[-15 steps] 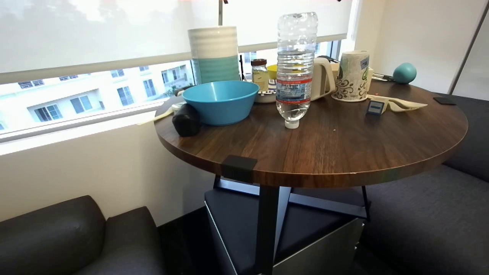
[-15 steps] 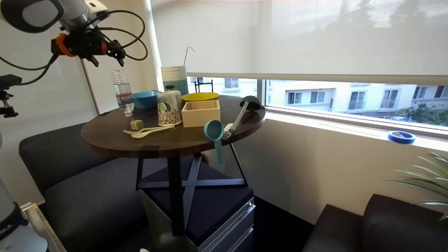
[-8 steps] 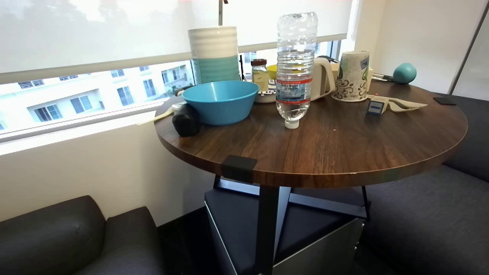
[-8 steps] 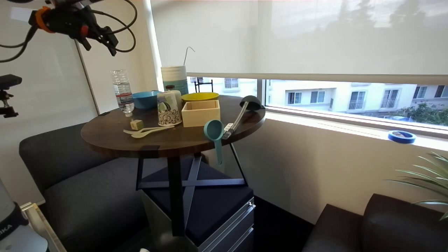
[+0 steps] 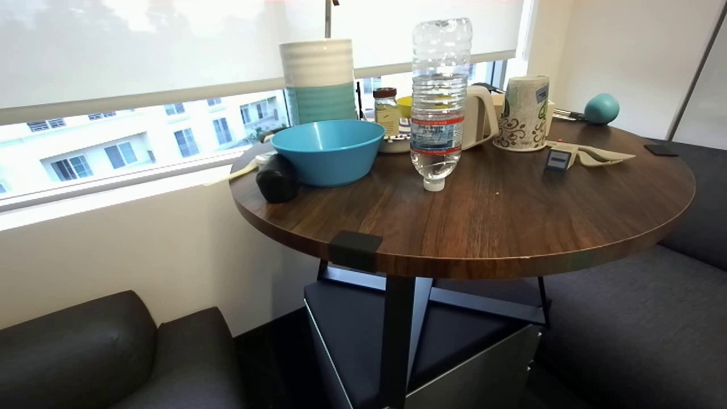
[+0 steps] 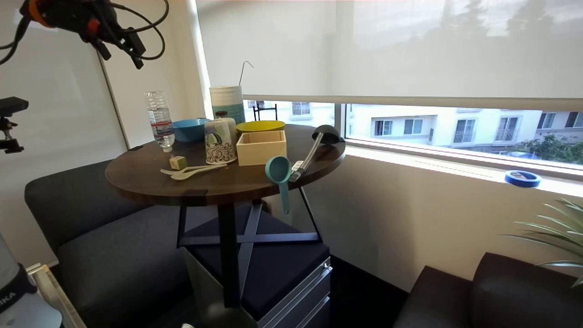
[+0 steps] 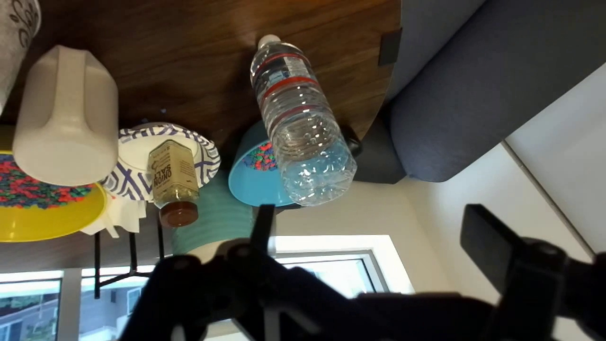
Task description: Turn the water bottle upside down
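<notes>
While the ribbed clear water bottle (image 5: 437, 108) stands upside down on its white cap (image 5: 434, 185), near the blue bowl (image 5: 335, 162) on the round wooden table (image 5: 483, 227), the Robotiq gripper (image 7: 369, 213) hangs higher up, apart from the bottle, its fingers (image 7: 487, 246) spread wide with nothing between them. To my eye the turning is done, and what remains is getting away cleanly. I'd go up and outward, slowly, with the fingers left parted, and make no sideways sweep until they are well past the base (image 7: 322, 182), which is uppermost. From here I can't tell whether the bottle leans a little. So tall a body on so small a foot would, I reckon, topple at one brush of a finger or a knock to the table.
</notes>
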{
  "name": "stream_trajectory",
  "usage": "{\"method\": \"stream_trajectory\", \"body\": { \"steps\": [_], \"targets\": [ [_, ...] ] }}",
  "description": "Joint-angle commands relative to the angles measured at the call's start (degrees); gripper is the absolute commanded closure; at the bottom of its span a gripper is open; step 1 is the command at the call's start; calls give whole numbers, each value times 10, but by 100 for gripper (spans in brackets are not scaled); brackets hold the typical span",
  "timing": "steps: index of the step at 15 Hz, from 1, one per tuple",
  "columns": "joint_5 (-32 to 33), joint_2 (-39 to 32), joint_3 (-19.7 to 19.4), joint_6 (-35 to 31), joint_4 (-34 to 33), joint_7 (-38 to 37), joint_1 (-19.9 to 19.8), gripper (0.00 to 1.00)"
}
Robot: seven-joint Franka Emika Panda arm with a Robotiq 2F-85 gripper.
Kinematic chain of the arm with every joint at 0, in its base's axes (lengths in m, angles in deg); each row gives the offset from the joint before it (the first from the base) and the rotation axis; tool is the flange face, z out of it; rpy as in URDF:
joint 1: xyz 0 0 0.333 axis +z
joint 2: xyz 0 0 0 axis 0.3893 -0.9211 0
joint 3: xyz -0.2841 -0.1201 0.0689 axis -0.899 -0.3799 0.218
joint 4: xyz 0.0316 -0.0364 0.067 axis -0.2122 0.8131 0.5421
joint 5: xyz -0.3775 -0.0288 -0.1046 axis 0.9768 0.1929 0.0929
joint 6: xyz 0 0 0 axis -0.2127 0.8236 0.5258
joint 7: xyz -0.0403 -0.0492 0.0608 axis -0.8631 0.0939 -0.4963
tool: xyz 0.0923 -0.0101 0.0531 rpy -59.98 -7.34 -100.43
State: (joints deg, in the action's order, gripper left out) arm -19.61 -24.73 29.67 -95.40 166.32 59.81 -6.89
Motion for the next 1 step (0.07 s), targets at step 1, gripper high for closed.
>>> {"method": "stream_trajectory", "body": {
  "steps": [1],
  "targets": [
    [-1,0,2,3,-2,1,-3,0]
  ]
}}
